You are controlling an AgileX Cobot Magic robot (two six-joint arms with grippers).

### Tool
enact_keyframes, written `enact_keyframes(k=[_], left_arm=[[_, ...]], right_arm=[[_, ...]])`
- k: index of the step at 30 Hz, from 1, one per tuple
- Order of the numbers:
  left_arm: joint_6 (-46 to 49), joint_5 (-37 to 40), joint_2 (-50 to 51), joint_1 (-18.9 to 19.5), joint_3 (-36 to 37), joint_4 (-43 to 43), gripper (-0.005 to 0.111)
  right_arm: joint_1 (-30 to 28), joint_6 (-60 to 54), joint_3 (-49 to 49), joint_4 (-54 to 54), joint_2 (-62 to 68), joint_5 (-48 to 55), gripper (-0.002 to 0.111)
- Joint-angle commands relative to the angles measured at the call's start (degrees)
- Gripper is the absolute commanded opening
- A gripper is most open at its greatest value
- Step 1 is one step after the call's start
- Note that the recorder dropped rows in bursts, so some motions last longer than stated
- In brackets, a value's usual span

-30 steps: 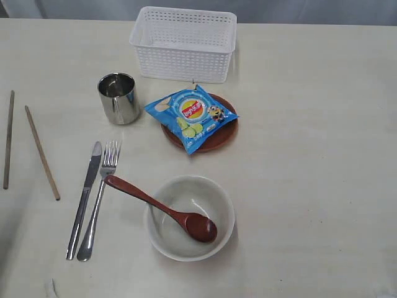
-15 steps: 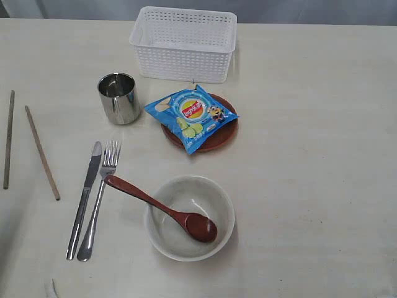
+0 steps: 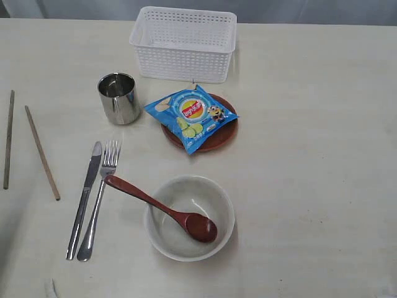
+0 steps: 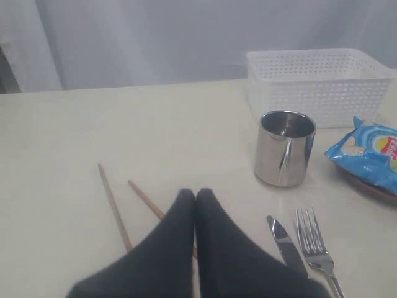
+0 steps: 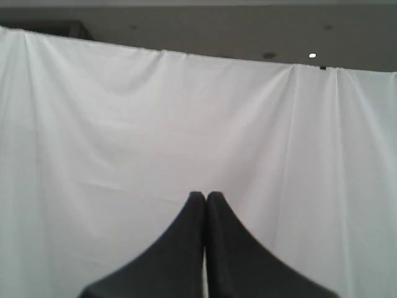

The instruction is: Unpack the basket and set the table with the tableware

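Basket (image 3: 184, 43) at upper centre of the exterior view, upright, nothing showing inside. Spread below it on the table (image 3: 310, 186): steel cup (image 3: 118, 98) left of centre, brown plate (image 3: 223, 133) at centre with a blue chip bag (image 3: 191, 117) lying on it, knife (image 3: 84, 198) and fork (image 3: 98, 198) side by side at lower left. Bowl (image 3: 220, 205) at lower centre, with the wooden spoon (image 3: 144, 197) resting head-down in it and its handle out over the rim. Two chopsticks (image 3: 42, 152) at far left, apart and not parallel.

Judged all but finished: unpacking done, every piece out and laid. Left, perhaps, only to straighten the chopsticks, if that.

Left gripper (image 4: 195, 194) pinched fully together on nothing, above the table near the chopsticks. Right gripper (image 5: 205, 195) likewise closed tight and empty, raised and pointed at a white curtain (image 5: 124, 124). Neither seen in the exterior view.

Tabletop pale cream, faintly grained, lightly specked, flat. Pale drapes beyond its far edge; above the curtain, a dark ceiling with small lights.
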Motion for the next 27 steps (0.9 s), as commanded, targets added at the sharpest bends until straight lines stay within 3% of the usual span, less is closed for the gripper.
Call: enact_keyframes(k=[1, 9, 12, 20, 27], left_arm=[[0.0, -0.17, -0.16, 0.15, 0.23, 0.15, 0.0], [0.0, -0.17, -0.16, 0.15, 0.23, 0.15, 0.0], [0.0, -0.17, -0.16, 0.15, 0.23, 0.15, 0.0], [0.0, -0.17, -0.16, 0.15, 0.23, 0.15, 0.0], [0.0, -0.17, -0.16, 0.15, 0.23, 0.15, 0.0]], right_arm=[[-0.12, -7.55, 5.43, -0.68, -0.23, 0.31, 0.0], [-0.12, -12.29, 12.62, -0.68, -0.23, 1.56, 0.0], [-0.12, -12.29, 12.62, 0.01, -0.23, 13.23, 0.0], [-0.12, -9.42, 12.62, 0.52, -0.23, 32.7, 0.0], [-0.12, -8.52, 12.62, 0.65, -0.23, 33.36, 0.0]])
